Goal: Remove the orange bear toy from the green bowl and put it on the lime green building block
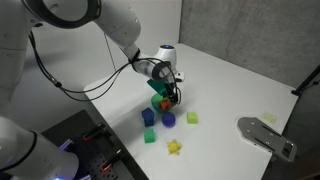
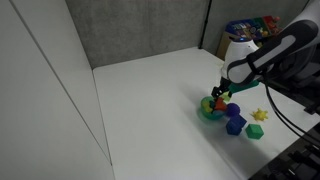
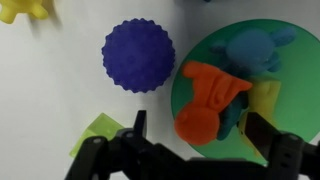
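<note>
The orange bear toy lies in the green bowl with a blue toy and a yellow piece. My gripper is open, low over the bowl, with one finger on each side of the bear's round end, not closed on it. In both exterior views the gripper hangs right over the bowl. The lime green building block lies on the white table just outside the bowl, beyond the left finger.
A purple spiky ball sits beside the bowl. A yellow star-like toy, a blue block and a darker green block lie nearby. A grey metal object lies at the table's edge.
</note>
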Action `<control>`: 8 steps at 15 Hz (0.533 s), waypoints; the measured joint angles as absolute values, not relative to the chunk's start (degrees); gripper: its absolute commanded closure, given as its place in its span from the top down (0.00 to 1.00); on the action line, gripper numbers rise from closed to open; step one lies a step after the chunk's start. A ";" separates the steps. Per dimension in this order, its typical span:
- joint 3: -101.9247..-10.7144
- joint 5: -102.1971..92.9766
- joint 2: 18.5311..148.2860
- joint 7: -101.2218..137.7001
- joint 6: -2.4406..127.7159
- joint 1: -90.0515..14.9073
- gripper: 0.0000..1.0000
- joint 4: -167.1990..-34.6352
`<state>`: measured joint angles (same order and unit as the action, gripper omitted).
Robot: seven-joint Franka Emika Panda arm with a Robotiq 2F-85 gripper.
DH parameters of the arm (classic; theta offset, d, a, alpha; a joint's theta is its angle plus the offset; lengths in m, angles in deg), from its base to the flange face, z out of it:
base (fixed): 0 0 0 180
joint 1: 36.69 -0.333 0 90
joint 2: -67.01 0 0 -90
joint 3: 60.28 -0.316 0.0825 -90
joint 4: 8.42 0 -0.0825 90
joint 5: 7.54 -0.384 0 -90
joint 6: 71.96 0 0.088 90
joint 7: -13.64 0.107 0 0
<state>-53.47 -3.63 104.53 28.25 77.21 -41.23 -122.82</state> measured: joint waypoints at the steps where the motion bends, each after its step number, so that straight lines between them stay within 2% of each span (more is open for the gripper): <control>1: -53.15 -3.63 105.02 28.29 77.66 -41.87 0.73 -122.82; 3: -52.49 -3.62 105.68 28.45 78.05 -43.11 0.68 -122.82; 8: -50.85 -3.49 106.25 29.12 78.29 -45.11 0.27 -122.82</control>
